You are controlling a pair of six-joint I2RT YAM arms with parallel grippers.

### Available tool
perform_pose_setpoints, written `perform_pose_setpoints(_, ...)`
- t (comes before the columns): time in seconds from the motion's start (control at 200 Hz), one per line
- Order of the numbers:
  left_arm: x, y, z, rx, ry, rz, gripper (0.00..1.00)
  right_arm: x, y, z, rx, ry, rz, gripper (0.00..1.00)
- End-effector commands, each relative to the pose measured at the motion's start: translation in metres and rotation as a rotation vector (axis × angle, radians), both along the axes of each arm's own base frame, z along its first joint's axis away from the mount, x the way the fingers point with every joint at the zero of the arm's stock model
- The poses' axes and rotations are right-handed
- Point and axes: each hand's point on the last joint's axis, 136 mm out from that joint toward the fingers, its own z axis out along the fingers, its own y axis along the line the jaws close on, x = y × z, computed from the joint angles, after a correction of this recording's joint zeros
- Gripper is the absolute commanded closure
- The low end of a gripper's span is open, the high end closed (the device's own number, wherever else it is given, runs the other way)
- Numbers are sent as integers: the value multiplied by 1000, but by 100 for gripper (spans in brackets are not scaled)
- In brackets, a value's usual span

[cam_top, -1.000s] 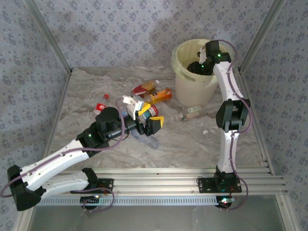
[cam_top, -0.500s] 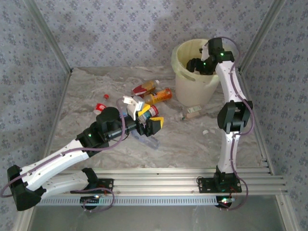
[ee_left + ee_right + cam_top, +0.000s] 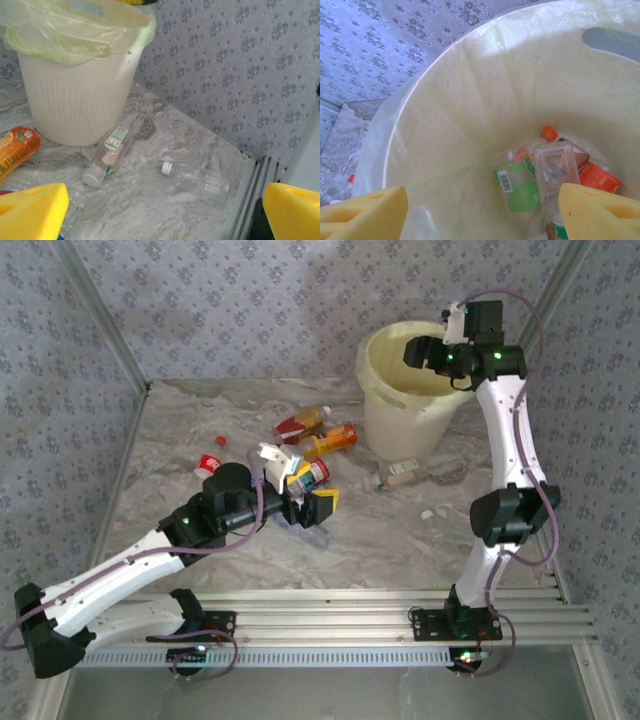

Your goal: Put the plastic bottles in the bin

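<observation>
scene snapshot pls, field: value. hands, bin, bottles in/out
bin: upright, far right side
left hand: open, empty, beside loose bottles
right hand: open, empty, above the bin's mouth
in bin: several bottles, including a clear bottle and a green-labelled bottle
outside bin: orange bottle, labelled clear bottle at bin's base, second clear bottle lying nearby, others by left hand
task: not finished
</observation>
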Motion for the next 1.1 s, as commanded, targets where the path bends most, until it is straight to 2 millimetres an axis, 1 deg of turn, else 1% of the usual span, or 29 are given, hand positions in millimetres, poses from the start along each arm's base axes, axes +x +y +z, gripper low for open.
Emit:
perform_pose_setpoints(0.0,-7,6,17,22,-65,-26,1,-21,-7,20,-2,-54,-24,19)
perform_pose_setpoints(0.145,-13,12,10,94,-88,-50,0,-56,-14,26,-10,-85,-58,19)
perform_pose_setpoints(0.225,-17,15,5,139,-103,-67,0,-77,-16,22,31,-90,-89,19)
perform_pose_setpoints(0.25,-18,15,3,155,-107,-74,0,-85,-17,23,47,-101,-98,19)
perform_pose_setpoints(0.335,-19,18,-2,203,-116,-83,0,-105,-21,10,78,-103,-140,18)
perform_pose_setpoints(0.345,-20,18,-3,209,-116,-85,0,-108,-21,12,79,-112,-142,18)
perform_pose_setpoints(0.405,-21,20,-6,238,-119,-91,0,-123,-23,2,99,-103,-160,18)
perform_pose_setpoints(0.455,-21,21,-7,254,-125,-92,0,-135,-23,-10,118,-78,-174,18)
perform_pose_setpoints(0.47,-21,22,-7,259,-127,-91,0,-136,-23,-8,128,-96,-176,17)
perform_pose_setpoints(0.49,-21,22,-8,264,-131,-93,0,-139,-23,-11,134,-94,-178,17)
perform_pose_setpoints(0.6,-18,25,-11,294,-146,-80,0,-156,-23,-36,155,-61,-193,17)
perform_pose_setpoints(0.61,-18,25,-11,296,-148,-79,0,-157,-23,-39,159,-55,-196,17)
perform_pose_setpoints(0.63,-18,25,-12,300,-149,-78,0,-159,-24,-37,170,-64,-203,17)
perform_pose_setpoints(0.64,-17,26,-12,301,-152,-76,0,-160,-24,-49,171,-42,-207,16)
perform_pose_setpoints(0.655,-17,25,-12,303,-152,-75,0,-161,-24,-58,175,-27,-212,16)
perform_pose_setpoints(0.735,-15,25,-13,309,-154,-71,0,-165,-30,-84,197,20,-269,14)
perform_pose_setpoints(0.745,-15,24,-13,310,-153,-72,0,-165,-30,-85,203,20,-274,14)
perform_pose_setpoints(0.765,-15,24,-13,309,-151,-73,0,-166,-31,-94,209,39,-287,14)
perform_pose_setpoints(0.805,-15,23,-13,305,-150,-75,0,-166,-33,-107,225,58,-316,13)
perform_pose_setpoints(0.864,-15,21,-13,300,-148,-78,0,-167,-36,-127,247,91,-363,9)
perform_pose_setpoints(0.909,-16,21,-12,295,-145,-80,0,-167,-39,-141,264,109,-396,4)
perform_pose_setpoints(0.959,-16,20,-11,286,-143,-81,0,-164,-38,-152,286,115,-404,1)
perform_pose_setpoints(1.094,-17,20,-8,261,-140,-80,1,-154,-36,-182,335,154,-441,0)
